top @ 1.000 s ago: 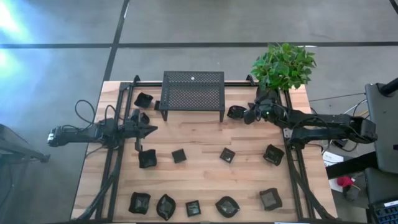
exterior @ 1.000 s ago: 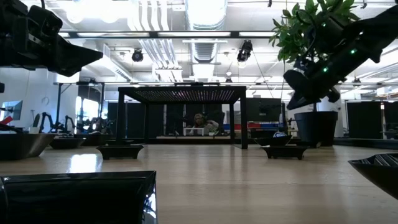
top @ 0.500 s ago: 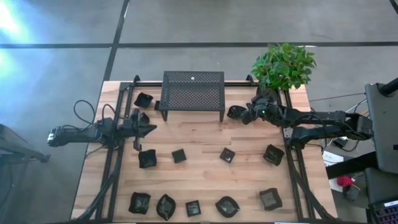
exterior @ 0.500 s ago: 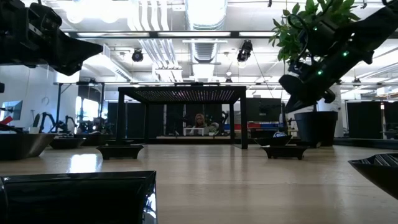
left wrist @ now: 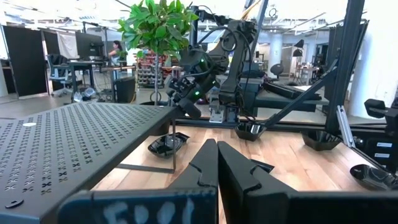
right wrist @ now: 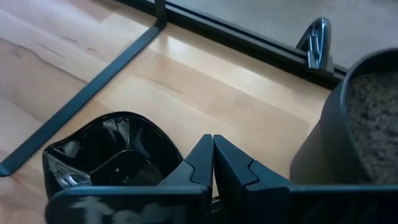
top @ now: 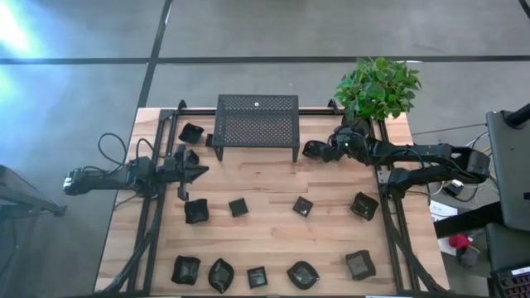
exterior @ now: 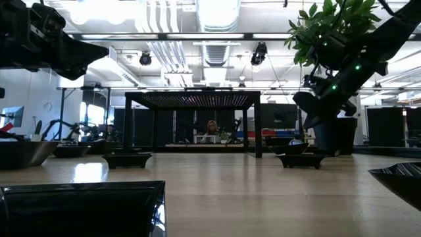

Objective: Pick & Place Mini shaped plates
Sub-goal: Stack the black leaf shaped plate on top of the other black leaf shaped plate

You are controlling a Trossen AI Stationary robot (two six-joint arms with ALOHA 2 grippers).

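A: Which step? 
B: Approach. The right pincer, shut and empty, hovers beside a mini plate near the mesh stand on the worktop. 
A: Next? 
B: Probably open, then descend over its rim. Left pincer waits shut.

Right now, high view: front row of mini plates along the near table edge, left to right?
Square plate → leaf-like plate → small square plate → rounded plate → square plate.
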